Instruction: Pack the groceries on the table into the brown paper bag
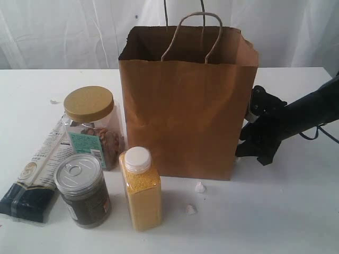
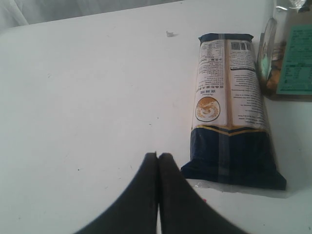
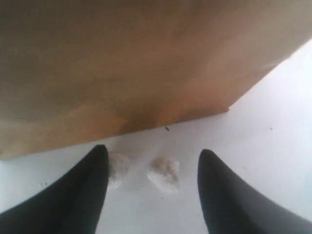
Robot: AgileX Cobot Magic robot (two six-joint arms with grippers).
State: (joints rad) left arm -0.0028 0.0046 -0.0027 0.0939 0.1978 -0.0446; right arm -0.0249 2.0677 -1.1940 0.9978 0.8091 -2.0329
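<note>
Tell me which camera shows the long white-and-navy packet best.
The left wrist view: the long white-and-navy packet lies flat there, whole length and printed label in sight. The exterior view shows it small at the left, partly hidden behind the silver-lidded dark jar. The right wrist view misses it.

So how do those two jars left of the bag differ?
The tan-lidded clear jar shows brown contents and has a plain lid; the silver-lidded dark jar is opaque, with a pull-tab lid. The clear jar looks wider and stands farther back, beside the brown paper bag. Both stand upright on the table.
</note>
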